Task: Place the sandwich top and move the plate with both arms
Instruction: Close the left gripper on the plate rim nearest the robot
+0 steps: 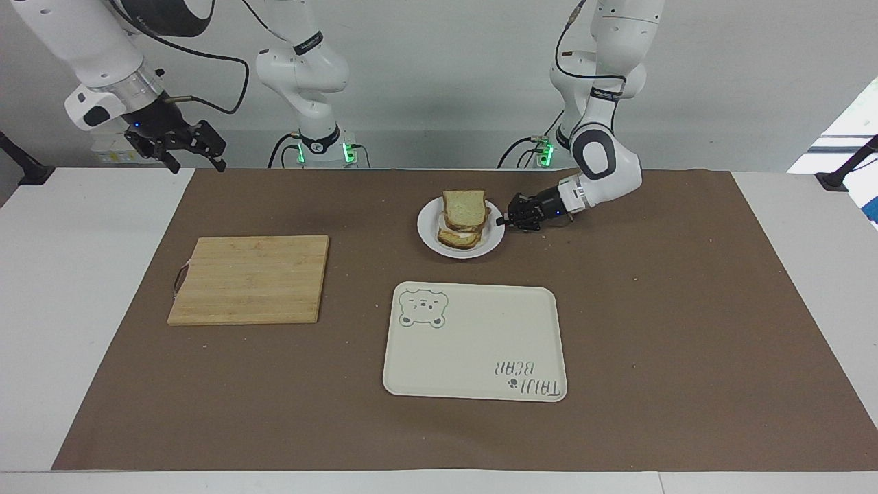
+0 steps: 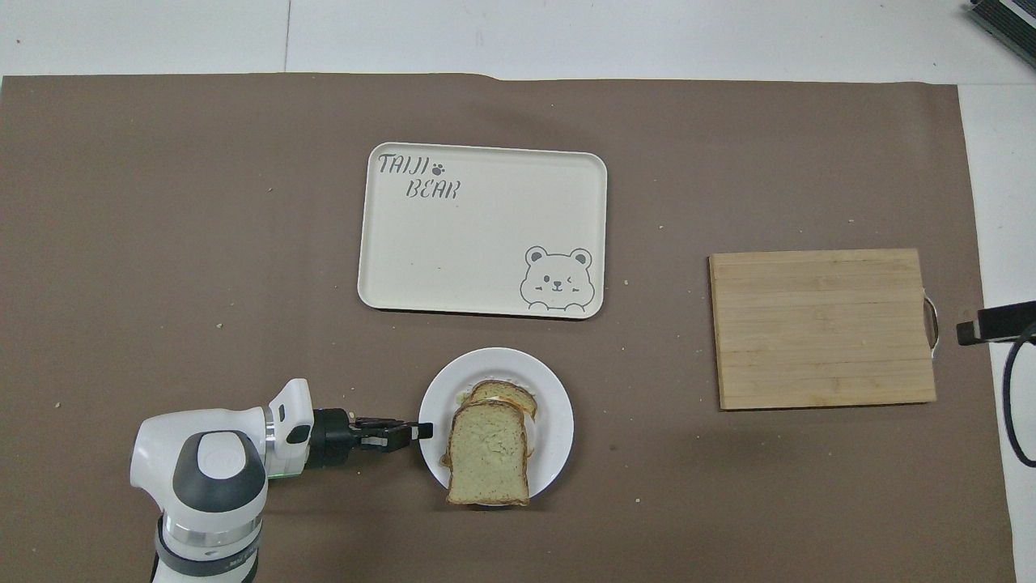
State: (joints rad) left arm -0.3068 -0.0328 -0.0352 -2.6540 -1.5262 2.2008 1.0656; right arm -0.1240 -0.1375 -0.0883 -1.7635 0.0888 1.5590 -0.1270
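Note:
The small white plate (image 1: 426, 232) (image 2: 557, 403) sits on the brown mat, nearer to the robots than the tray. On it lies a stack of bread, with the sandwich top (image 1: 465, 208) (image 2: 488, 453) uppermost, its pale speckled face up. My left gripper (image 1: 499, 221) (image 2: 421, 429) lies low and level at the plate's edge toward the left arm's end, shut on the rim. My right gripper (image 1: 184, 145) (image 2: 994, 322) hangs open and empty in the air over the mat's edge at the right arm's end, past the cutting board's handle.
A wooden cutting board (image 1: 250, 278) (image 2: 821, 328) lies toward the right arm's end. A cream tray with a bear drawing (image 1: 473, 343) (image 2: 477, 235) lies farther from the robots than the plate. Crumbs dot the brown mat (image 1: 686, 309).

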